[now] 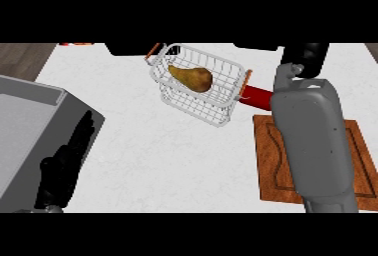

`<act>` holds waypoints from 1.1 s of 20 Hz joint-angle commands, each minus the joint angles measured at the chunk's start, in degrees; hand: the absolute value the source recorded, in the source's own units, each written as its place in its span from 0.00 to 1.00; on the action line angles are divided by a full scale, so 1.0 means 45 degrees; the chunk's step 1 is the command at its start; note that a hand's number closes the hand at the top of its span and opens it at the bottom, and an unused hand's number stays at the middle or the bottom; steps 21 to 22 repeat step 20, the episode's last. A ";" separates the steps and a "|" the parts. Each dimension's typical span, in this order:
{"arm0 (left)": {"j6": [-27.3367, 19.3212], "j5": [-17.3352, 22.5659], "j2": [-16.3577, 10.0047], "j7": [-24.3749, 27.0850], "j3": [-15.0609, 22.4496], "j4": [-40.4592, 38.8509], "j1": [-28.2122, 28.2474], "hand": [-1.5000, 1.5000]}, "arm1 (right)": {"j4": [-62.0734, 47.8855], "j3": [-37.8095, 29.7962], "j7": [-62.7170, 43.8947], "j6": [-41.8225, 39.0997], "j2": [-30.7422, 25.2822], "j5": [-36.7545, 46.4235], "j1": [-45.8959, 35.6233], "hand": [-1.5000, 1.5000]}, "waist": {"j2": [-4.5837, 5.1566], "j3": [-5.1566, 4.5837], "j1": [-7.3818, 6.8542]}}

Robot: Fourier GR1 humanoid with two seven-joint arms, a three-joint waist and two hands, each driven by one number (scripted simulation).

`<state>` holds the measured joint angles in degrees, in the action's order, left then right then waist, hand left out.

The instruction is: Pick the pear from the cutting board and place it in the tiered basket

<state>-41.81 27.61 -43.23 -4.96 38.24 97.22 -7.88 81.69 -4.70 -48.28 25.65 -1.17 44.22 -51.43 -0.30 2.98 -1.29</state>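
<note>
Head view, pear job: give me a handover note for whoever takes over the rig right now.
Left hand: open, resting at the view's lower left, holding nothing.
Right hand: beyond the far end of the cutting board, right of the tiered basket; I cannot tell whether it is open or shut.
Pear: lying in the basket's upper tier, apart from both hands.
Done: the pear is off the board and in the basket.
Left: probably only to bring the right hand back clear of the basket.
</note>
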 commanded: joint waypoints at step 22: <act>-0.1091 0.1219 0.1003 0.1037 -0.0238 -0.0788 0.2321 0.50 | 0.8678 -0.4748 -0.0886 -0.3824 -0.3584 -0.5403 0.6661 0.00 | -0.0202 -0.0652 0.1668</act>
